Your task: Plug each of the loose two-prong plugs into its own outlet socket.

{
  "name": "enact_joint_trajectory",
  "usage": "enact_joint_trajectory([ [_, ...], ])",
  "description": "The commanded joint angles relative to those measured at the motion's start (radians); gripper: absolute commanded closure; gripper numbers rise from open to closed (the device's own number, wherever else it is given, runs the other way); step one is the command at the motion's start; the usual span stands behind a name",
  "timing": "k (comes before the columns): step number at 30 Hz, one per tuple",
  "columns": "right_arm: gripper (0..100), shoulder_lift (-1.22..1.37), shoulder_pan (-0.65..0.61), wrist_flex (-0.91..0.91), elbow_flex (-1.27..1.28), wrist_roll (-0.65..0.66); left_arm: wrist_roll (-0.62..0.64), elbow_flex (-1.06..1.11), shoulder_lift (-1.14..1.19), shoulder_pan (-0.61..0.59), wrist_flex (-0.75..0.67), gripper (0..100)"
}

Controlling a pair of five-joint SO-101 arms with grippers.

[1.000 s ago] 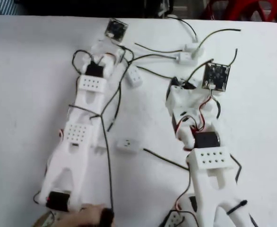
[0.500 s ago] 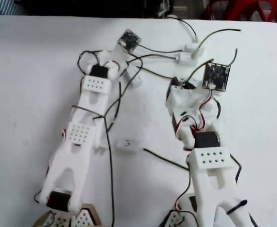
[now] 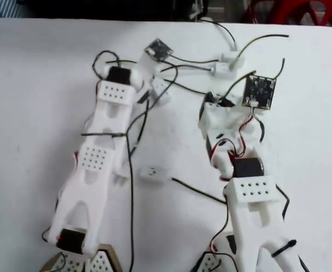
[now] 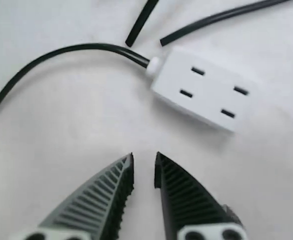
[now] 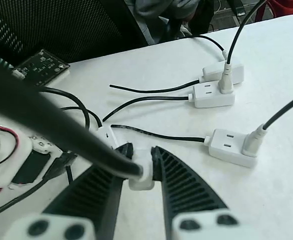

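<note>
Left gripper [image 4: 144, 160]: fingers partly open with a clear gap between them, nothing held. It hangs just above the table [image 3: 35, 79], tips aimed at the four-slot outlet [image 4: 206, 92], close but apart from it.

The four-slot outlet lies flat, slot face up. Its long axis runs crosswise to the fingers, a bit skewed. Its cord [image 4: 61, 55] exits one short end and curves away. All four slots are vacant. Two cut cable ends [image 4: 141, 22] lie just past it.

Right gripper [image 5: 141, 149]: clamped on a white plug [image 5: 141, 180], with the plug body pinched between the two fingers. The plug cord [image 5: 46, 115] leaves the body on a slant and passes close to the camera. I can't see the prongs, so I can't tell which way they point.

Beyond the right gripper, the near outlet [image 5: 226, 145] lies flat with a plug [image 5: 251, 142] seated in one end. Its long axis is roughly in line with its own cord. Further off, the far outlet [image 5: 211, 96] has a plug [image 5: 224, 82] standing up out of it, and another white block [image 5: 226, 70] sits just behind it, touching or nearly so.

The centre outlet [image 3: 153, 173] sits alone between the two arms, slots up, long axis across the table. Its own black cord [image 3: 197, 191] leaves one end and runs toward the right arm.
</note>
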Motion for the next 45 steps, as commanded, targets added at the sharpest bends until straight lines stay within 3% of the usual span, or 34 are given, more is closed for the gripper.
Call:
enact_joint_trajectory([
  [1,98.1,-0.005,0.004,-0.022,-0.008,-0.008,0.000,-0.032,-0.177,0.007,0.118,96],
  [10,98.1,0.077,0.008,-0.010,-0.081,0.002,0.077,-0.026,-0.398,-0.059,0.176,97],
  [15,98.1,0.380,0.001,0.058,-0.331,0.018,0.089,-0.026,-0.524,-0.111,0.176,97],
  [26,98.1,1.130,-0.102,0.074,-1.053,0.315,0.190,-0.026,-0.727,-0.257,0.176,97],
  [37,98.1,1.755,-0.117,0.403,-1.918,0.483,0.209,-0.029,-0.748,-0.340,0.176,97],
  [45,98.1,2.000,-0.188,0.731,-2.414,0.420,0.209,-0.029,-0.748,-0.343,0.176,97],
])
